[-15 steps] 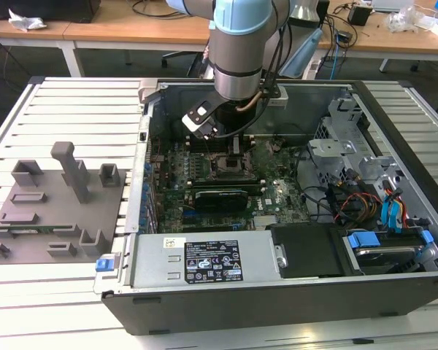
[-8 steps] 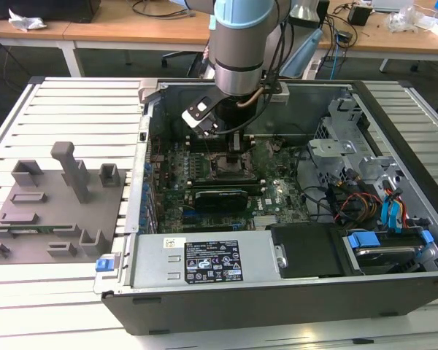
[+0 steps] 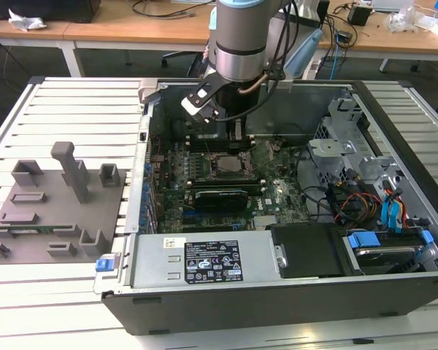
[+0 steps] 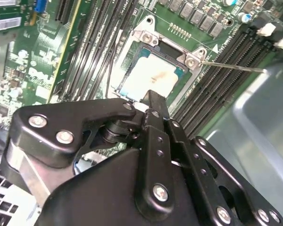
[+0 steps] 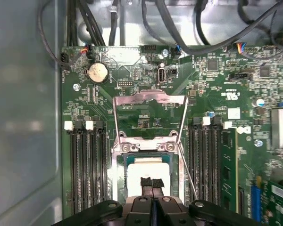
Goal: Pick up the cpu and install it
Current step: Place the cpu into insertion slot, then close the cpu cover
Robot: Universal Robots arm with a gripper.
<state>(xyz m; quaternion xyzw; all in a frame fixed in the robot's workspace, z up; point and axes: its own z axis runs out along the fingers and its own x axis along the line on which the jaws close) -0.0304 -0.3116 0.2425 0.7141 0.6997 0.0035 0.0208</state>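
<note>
Cpu [image 5: 142, 169] lying in the socket [image 5: 172, 147]
We see its silver top flat inside the socket (metal load plate [image 5: 150, 97] swung open beside the socket); the gripper [image 5: 152, 181] hangs just over the socket, fingers pressed together, clasping nothing.

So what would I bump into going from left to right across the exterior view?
Grey plastic tray with upright blocks → metal-framed square socket on the green motherboard → silver metal drive cage.
</note>
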